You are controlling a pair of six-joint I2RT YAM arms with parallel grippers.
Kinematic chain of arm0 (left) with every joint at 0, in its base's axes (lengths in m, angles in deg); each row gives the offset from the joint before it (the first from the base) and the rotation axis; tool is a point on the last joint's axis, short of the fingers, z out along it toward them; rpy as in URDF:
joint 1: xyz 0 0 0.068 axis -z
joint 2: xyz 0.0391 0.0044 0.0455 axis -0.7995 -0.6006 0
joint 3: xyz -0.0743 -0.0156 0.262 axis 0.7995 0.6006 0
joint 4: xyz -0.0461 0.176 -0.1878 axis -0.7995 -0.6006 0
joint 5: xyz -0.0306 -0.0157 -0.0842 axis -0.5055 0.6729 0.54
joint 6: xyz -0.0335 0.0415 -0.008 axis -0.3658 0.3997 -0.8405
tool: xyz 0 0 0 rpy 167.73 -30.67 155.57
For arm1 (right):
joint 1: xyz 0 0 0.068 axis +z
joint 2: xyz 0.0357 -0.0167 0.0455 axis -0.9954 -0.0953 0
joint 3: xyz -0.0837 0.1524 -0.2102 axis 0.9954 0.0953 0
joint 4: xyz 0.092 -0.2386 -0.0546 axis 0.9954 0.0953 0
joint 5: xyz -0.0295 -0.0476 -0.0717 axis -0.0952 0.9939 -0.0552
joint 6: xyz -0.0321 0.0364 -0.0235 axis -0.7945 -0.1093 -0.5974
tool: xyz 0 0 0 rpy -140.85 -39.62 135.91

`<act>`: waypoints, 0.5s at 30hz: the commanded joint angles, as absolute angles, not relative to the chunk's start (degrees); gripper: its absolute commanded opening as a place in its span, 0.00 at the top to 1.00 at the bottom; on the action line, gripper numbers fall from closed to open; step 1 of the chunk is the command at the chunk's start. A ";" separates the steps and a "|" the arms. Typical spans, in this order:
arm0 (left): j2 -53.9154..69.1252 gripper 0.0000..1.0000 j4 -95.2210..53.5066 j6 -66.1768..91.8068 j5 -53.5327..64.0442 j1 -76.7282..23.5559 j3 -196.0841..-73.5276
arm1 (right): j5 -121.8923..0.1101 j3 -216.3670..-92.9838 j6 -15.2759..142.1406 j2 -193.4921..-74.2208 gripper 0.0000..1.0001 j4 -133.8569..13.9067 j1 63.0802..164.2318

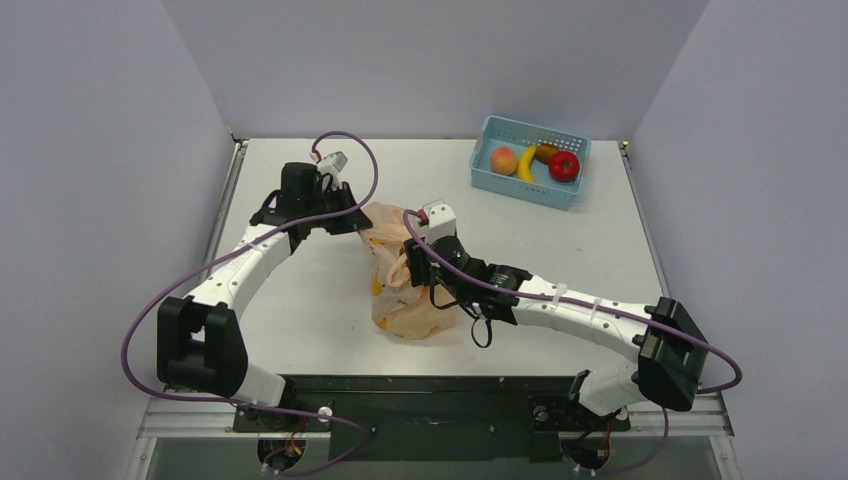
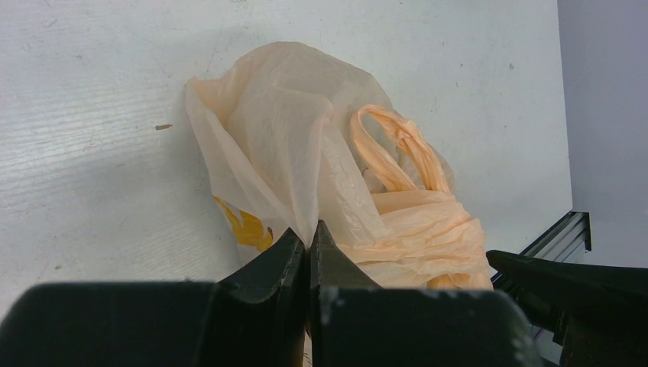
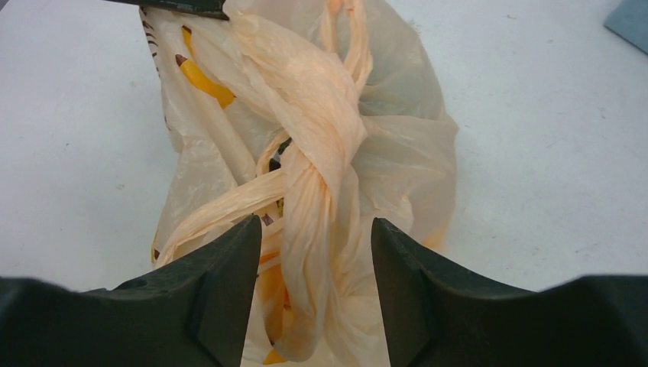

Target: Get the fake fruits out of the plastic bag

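the plastic bag (image 1: 395, 305) lies mid counter (image 1: 300, 290), yellow print (image 3: 202, 80) showing on its film. left hand (image 2: 309, 237) is pinched closed on its far edge; right hand (image 3: 315, 229) gapes astride the twisted handle (image 3: 321, 130). best close there, then lift to spread the mouth.

The plastic bag (image 1: 400, 315) is thin, see-through and pale orange. It lies crumpled mid-table (image 1: 320, 335) with its loop handles twisted together. A long yellow shape (image 3: 202, 80) with a brown tip is printed on its film.

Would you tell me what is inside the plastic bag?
Only yellow patches show on the plastic bag; they are print, and its crumpled film hides whether anything is inside.
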State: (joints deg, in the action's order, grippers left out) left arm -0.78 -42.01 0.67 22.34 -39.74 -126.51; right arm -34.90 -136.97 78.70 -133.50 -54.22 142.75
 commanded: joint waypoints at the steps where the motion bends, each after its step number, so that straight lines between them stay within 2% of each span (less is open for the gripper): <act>1: -0.66 1.00 -38.81 0.46 23.88 -39.75 -128.19 | -36.77 -140.90 79.61 -135.41 0.50 -54.91 143.07; 4: -0.50 1.00 -39.24 0.57 23.28 -39.78 -128.31 | -34.74 -140.48 79.34 -135.13 0.50 -55.65 143.15; 6: -0.27 1.00 -39.53 0.51 23.24 -40.03 -128.75 | -33.68 -140.47 79.53 -135.70 0.55 -55.52 142.79; 7: 0.02 1.00 -39.42 0.46 23.17 -40.14 -128.54 | -33.28 -140.47 79.54 -135.94 0.63 -55.49 142.75; 8: 0.61 1.00 -39.12 0.35 22.83 -40.31 -128.37 | -33.29 -140.48 79.16 -136.45 0.67 -55.65 142.68; 10: 1.45 1.00 -38.82 0.35 22.13 -40.45 -127.96 | -34.56 -140.49 78.22 -137.21 0.86 -56.51 142.66; 12: 1.94 1.00 -38.94 0.48 21.29 -40.51 -127.82 | -35.47 -141.32 77.49 -137.72 0.94 -55.91 142.85; 15: 2.47 1.00 -39.80 0.92 17.95 -40.68 -127.93 | -35.38 -140.72 77.48 -135.85 1.00 -55.51 143.02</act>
